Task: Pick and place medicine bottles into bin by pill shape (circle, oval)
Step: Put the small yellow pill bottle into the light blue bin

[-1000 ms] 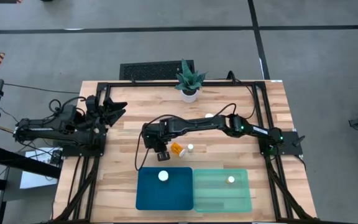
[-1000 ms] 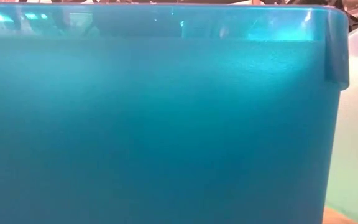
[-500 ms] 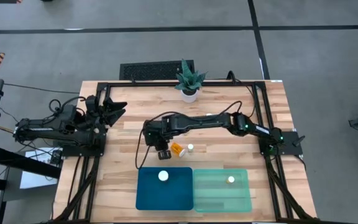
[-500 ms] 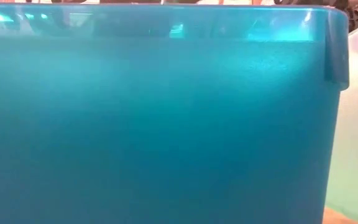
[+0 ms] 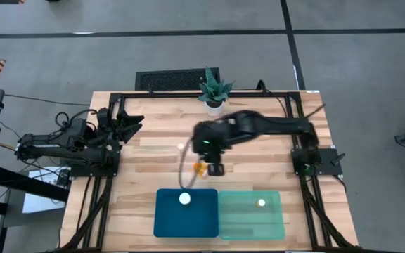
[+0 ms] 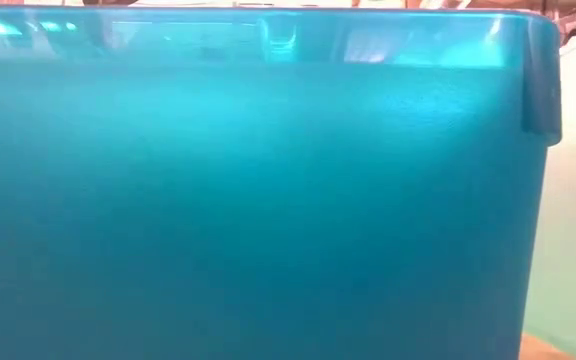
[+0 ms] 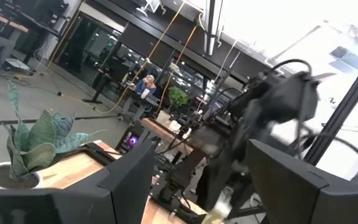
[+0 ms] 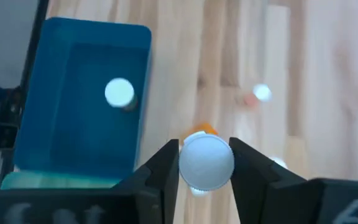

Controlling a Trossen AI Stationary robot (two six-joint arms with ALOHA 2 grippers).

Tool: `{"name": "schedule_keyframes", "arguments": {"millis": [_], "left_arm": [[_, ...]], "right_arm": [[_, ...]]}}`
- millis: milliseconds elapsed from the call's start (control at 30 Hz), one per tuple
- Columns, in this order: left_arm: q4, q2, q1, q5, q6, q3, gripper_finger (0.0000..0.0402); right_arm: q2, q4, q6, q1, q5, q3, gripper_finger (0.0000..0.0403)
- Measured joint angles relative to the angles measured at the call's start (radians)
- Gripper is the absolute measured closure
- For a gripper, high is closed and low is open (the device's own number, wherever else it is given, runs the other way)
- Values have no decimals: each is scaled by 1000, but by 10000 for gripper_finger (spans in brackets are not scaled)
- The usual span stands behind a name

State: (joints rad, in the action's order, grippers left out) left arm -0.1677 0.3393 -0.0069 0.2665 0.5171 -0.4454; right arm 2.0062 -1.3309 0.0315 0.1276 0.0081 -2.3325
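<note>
My right gripper (image 8: 204, 148) hangs above the middle of the table (image 5: 215, 169), shut on a medicine bottle whose white cap (image 8: 206, 163) shows between the fingers. The dark blue bin (image 5: 167, 218) holds one upright bottle (image 5: 184, 199), and the mint green bin (image 5: 269, 219) beside it holds another (image 5: 261, 203). An orange bottle (image 5: 200, 167) lies on the wood just left of the gripper. Another bottle (image 5: 182, 147) stands farther back. My left gripper (image 5: 129, 125) waits open at the table's left edge. My right gripper pinches the bottle's round white cap (image 8: 185, 163) between its two fingers (image 8: 166, 168). The fingers slant down from the table's right. The cap hides the bottle's body. The bottle hangs clear of the table.
A white pot with a green spiky plant (image 5: 213, 93) stands at the far edge, with a black grille (image 5: 178, 79) behind it. Black frame rails (image 5: 107, 190) run along the table's sides. The blue bin's wall (image 6: 268, 200) fills the low view.
My right gripper has risen fast and swung toward the table's right edge, from beside the blue bin's far left corner to over the table's middle. A bottle that the arm covered now shows on the wood.
</note>
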Motion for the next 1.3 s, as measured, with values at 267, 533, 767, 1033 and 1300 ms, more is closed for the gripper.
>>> {"name": "schedule_keyframes", "arguments": {"millis": [267,533,767,1033,1300], "left_arm": [[1,0,0,0,0,0,154],[2,0,0,-1,1,0,154],[5,0,0,-1,1,0,154],[24,0,0,0,-5,0,154],[49,0,0,18,-6,0,154]], "right_arm": [[-108,-236,332,268,304,0,272],[-77,-243,735,570,494,3,273],[30,-237,1002,714,525,9,276],[-41,-240,1352,827,510,298,270],[-425,-221,1662,924,491,791,270]]}}
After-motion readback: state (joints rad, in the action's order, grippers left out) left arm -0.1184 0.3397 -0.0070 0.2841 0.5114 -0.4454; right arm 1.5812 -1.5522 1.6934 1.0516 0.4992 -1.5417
